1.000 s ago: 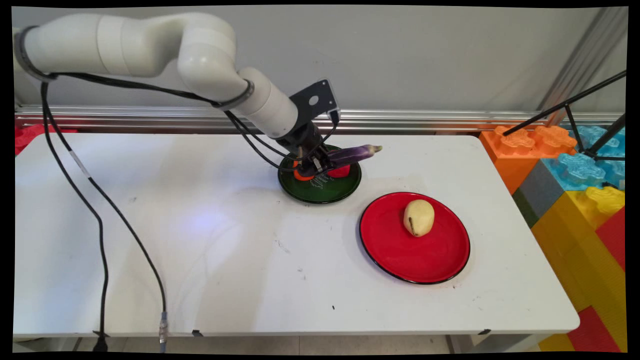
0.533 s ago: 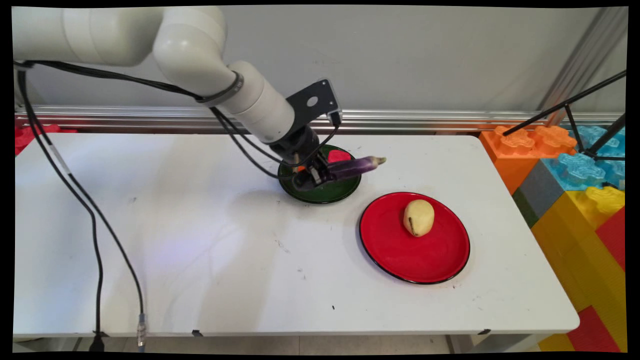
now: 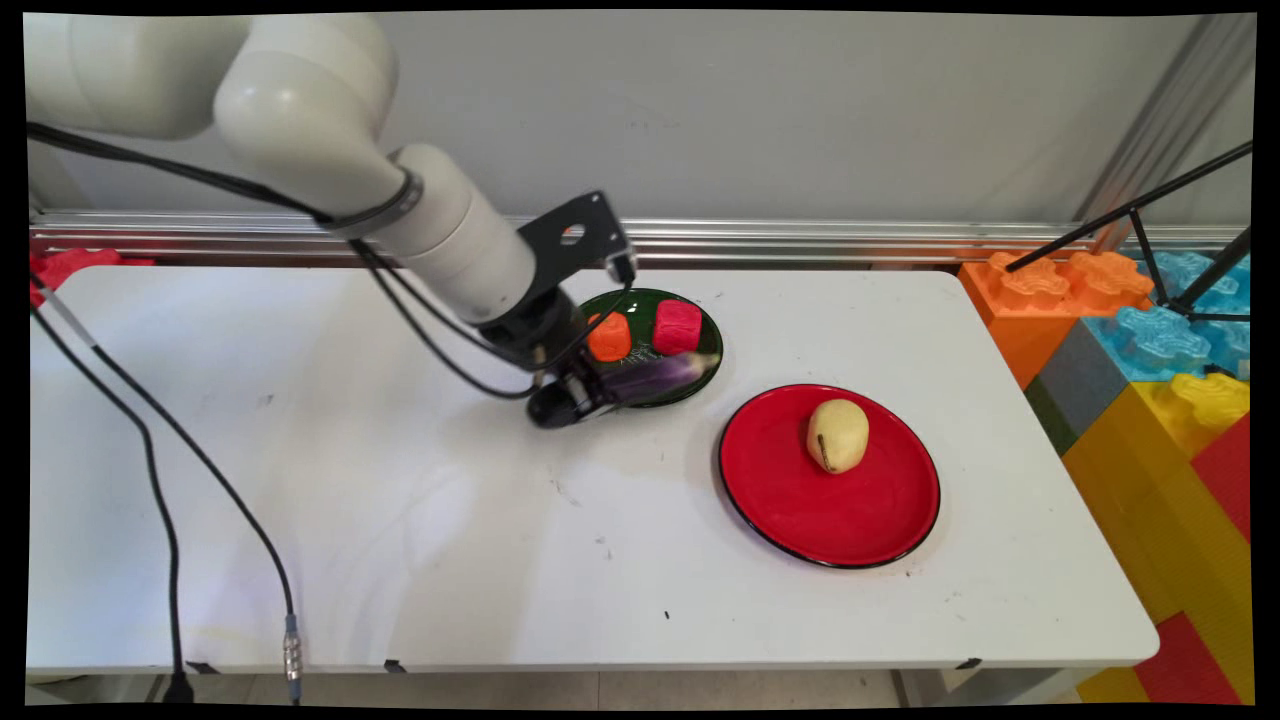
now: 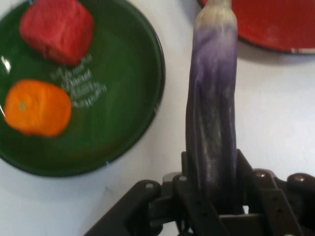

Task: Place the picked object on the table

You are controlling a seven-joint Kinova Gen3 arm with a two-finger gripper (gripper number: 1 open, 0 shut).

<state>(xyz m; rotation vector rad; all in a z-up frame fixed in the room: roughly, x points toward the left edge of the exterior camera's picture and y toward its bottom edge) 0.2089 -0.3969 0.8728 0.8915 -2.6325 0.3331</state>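
Carrying the purple eggplant (image 4: 211, 123) toward the table's near side, I am uncovering the orange piece (image 3: 609, 337) and red piece (image 3: 677, 326) on the green plate (image 3: 700, 375). My gripper (image 3: 590, 390) is clamping the eggplant's thick end, off the plate's near rim, near the red plate (image 3: 800, 510).

White table (image 3: 400, 520), grey wall (image 3: 800, 110)

Pear (image 3: 838, 435) on plate (image 3: 790, 500), toward the far rim.
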